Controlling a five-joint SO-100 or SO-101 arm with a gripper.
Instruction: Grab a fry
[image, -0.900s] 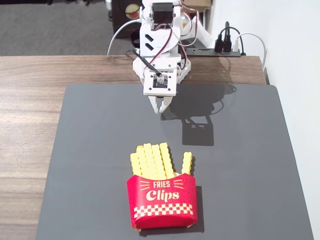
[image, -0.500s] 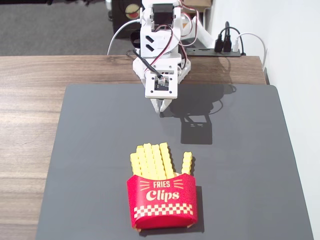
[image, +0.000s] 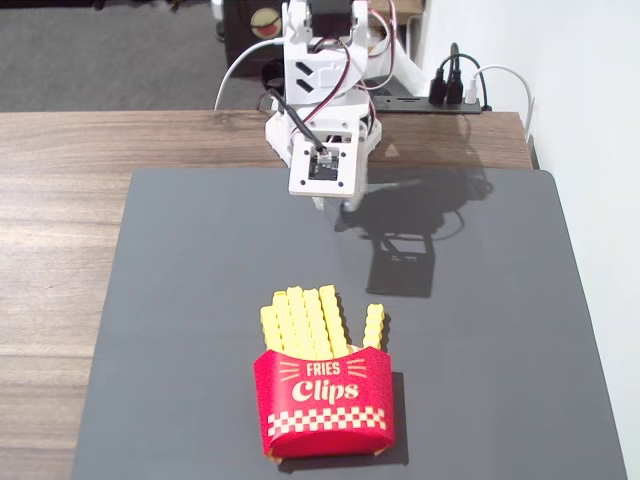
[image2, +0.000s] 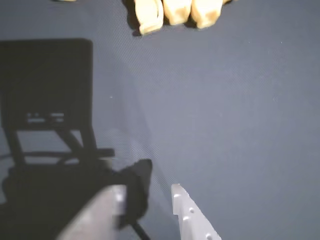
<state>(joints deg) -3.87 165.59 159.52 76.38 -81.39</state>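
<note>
The fry (image: 373, 326) is a single yellow crinkle-cut stick. It stands in the red "Fries Clips" carton (image: 325, 402), apart to the right of the tight bunch of yellow fries (image: 303, 322) in the fixed view. My gripper (image: 335, 205) hangs over the far part of the grey mat, well behind the carton and touching nothing. In the wrist view my gripper (image2: 147, 192) is at the bottom edge, its jaws apart and empty. Three tips of the bunch (image2: 175, 12) show at the top edge. The single fry is at most a sliver at the top left edge.
The dark grey mat (image: 180, 300) covers a wooden table (image: 60, 200). The arm's base, cables and a power strip (image: 440, 100) are at the far edge. A white wall runs along the right side. The arm's shadow (image: 400, 255) lies on the mat.
</note>
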